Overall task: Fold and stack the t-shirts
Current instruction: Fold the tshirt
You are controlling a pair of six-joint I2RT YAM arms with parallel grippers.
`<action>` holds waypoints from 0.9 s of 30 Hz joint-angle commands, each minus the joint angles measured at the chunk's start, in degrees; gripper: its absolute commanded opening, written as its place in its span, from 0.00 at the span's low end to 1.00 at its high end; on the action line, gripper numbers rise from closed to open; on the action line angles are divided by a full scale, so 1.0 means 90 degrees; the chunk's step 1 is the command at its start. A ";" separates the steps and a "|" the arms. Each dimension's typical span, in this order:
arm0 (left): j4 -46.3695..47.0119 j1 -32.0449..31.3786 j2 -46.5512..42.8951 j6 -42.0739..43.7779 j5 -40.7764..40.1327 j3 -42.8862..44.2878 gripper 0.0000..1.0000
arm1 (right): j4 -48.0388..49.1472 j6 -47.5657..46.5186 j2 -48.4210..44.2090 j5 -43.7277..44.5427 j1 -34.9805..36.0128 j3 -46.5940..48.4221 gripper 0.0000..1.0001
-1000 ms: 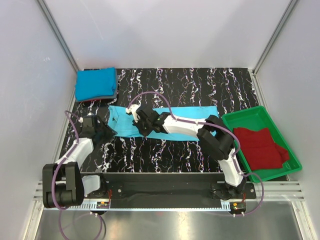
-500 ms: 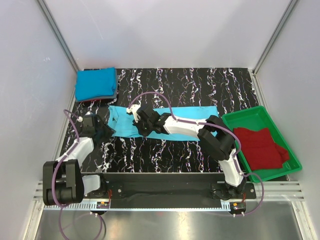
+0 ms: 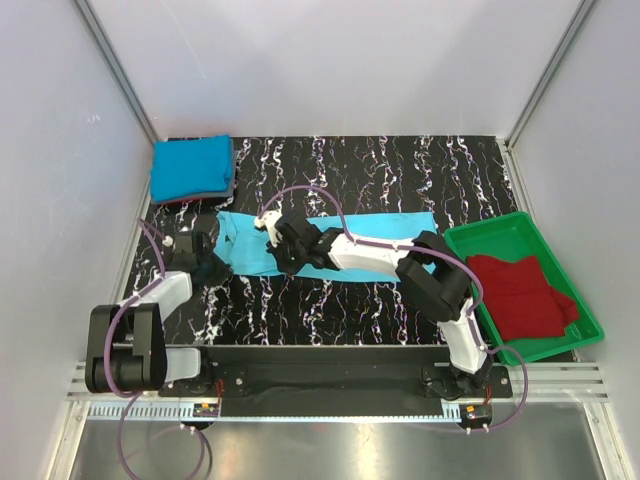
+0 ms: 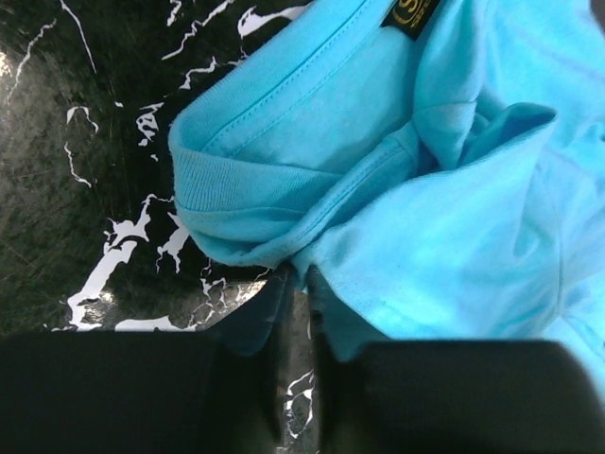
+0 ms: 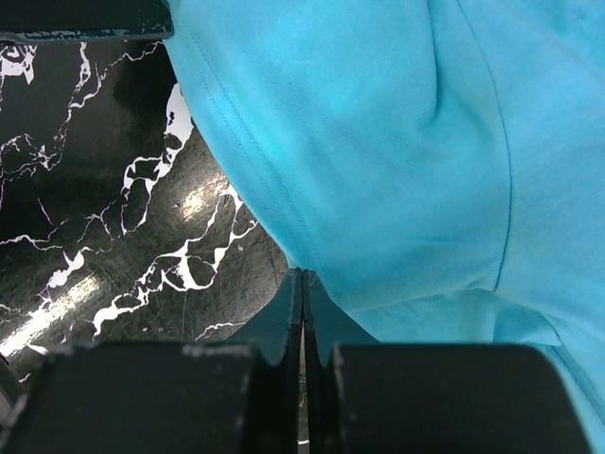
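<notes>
A light turquoise t-shirt (image 3: 380, 238) lies as a long strip across the middle of the black marbled table. My left gripper (image 3: 207, 265) is at its left end. In the left wrist view the fingertips (image 4: 284, 284) pinch a bunched fold of the turquoise t-shirt (image 4: 444, 208) just below the ribbed collar. My right gripper (image 3: 283, 262) sits on the strip's near edge, shut. Its tips (image 5: 302, 274) meet on the hem of the turquoise cloth (image 5: 378, 142). A folded deeper blue t-shirt (image 3: 190, 165) tops a small stack at the back left. A dark red t-shirt (image 3: 520, 295) lies in the tray.
The green plastic tray (image 3: 490, 225) stands at the right edge of the table. A grey cloth edge (image 3: 232, 183) shows under the blue stack. White walls close in the table at the left, back and right. Purple cables loop over both arms.
My left gripper has lowered a little at the shirt's left end and its jaws have closed on the cloth. The right arm has stayed in place, shut.
</notes>
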 commanded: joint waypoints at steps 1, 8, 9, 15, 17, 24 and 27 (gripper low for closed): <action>0.0296 -0.0073 -0.0002 0.0007 -0.0142 0.0068 0.09 | 0.0271 0.0049 -0.0475 -0.0113 0.0085 -0.0098 0.00; -0.0513 -0.0219 -0.0207 0.0065 -0.0473 0.0351 0.00 | 0.0310 0.0078 -0.0553 -0.0083 0.0094 -0.0186 0.00; -0.0592 -0.0239 -0.0197 0.0095 -0.0513 0.0449 0.00 | 0.0320 0.0088 -0.0583 -0.0103 0.0085 -0.0196 0.00; -0.0828 -0.0405 -0.0382 0.0056 -0.0777 0.0479 0.00 | 0.0330 0.0146 -0.0671 -0.0152 0.0085 -0.0293 0.00; -0.0866 -0.0463 -0.0538 0.0007 -0.0816 0.0479 0.00 | 0.0339 0.0166 -0.0719 -0.0161 0.0094 -0.0342 0.00; -0.1423 -0.0717 -0.0822 -0.0198 -0.1167 0.0752 0.00 | 0.0359 0.0224 -0.0856 -0.0220 0.0085 -0.0420 0.00; -0.1511 -0.0874 -0.0920 -0.0276 -0.1382 0.0743 0.00 | 0.0349 0.0273 -0.0856 -0.0269 0.0085 -0.0420 0.00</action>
